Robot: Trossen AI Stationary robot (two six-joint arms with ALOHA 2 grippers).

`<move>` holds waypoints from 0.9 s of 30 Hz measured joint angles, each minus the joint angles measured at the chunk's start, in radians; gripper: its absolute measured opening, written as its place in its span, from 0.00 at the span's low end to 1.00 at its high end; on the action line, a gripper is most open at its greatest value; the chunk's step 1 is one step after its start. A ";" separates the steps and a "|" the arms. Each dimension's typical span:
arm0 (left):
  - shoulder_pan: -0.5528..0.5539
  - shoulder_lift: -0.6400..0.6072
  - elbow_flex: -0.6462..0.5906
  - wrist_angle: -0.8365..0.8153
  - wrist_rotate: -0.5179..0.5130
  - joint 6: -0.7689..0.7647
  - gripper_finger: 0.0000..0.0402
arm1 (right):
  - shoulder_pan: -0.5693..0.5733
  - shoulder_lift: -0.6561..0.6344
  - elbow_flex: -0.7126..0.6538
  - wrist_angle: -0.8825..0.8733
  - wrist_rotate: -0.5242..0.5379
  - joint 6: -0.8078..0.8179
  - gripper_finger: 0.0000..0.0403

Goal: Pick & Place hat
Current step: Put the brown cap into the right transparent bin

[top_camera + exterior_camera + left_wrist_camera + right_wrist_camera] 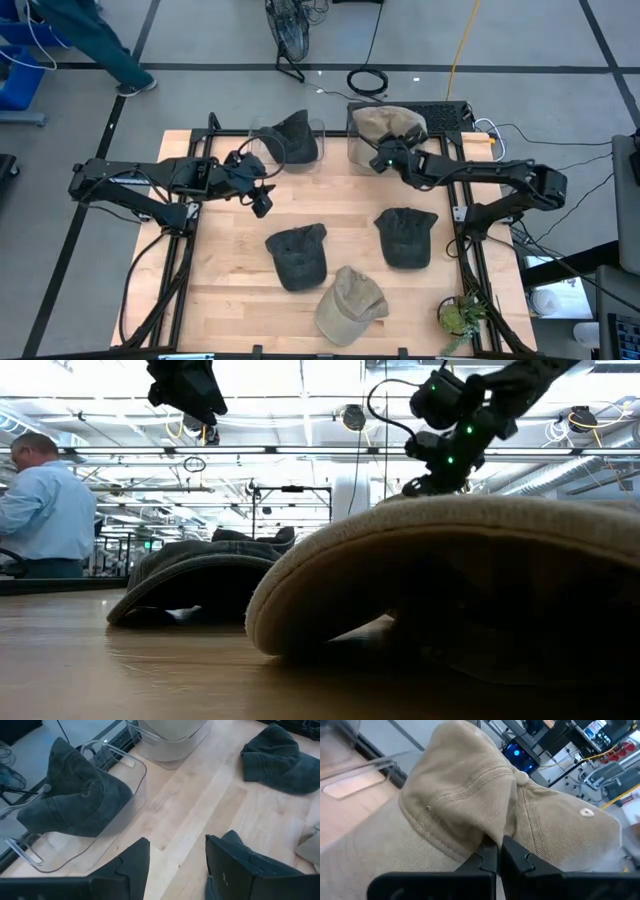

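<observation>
The tan hat [485,815] is held over the right clear bin [358,148] at the table's far edge, its fabric pinched between the closed fingers of the right gripper [498,851]. A dark hat [293,138] is seen resting in the left clear bin [255,140] beside it. The left gripper [175,862] is held above bare wood just in front of that bin, its fingers parted and nothing between them. Two more dark hats [297,254] [405,235] and a second tan hat [350,304] are spread across the wooden table [225,290].
</observation>
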 joint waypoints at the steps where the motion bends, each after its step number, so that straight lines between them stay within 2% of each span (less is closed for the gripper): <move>1: 0.000 0.000 0.000 0.000 0.002 0.000 0.49 | 0.002 0.000 -0.015 0.017 0.002 0.013 0.00; 9: 0.000 0.000 0.000 0.001 0.004 -0.009 0.49 | 0.004 0.012 -0.094 0.120 -0.002 0.116 0.00; 16: 0.000 0.000 0.000 0.001 0.004 -0.028 0.49 | 0.005 0.005 -0.138 0.148 -0.105 0.116 0.01; 21: 0.000 0.000 0.000 0.001 0.004 -0.031 0.49 | 0.005 -0.055 -0.138 0.121 -0.119 0.113 0.09; 27: 0.000 0.000 0.000 0.002 0.004 -0.033 0.49 | 0.005 -0.174 -0.138 0.061 -0.124 0.083 0.25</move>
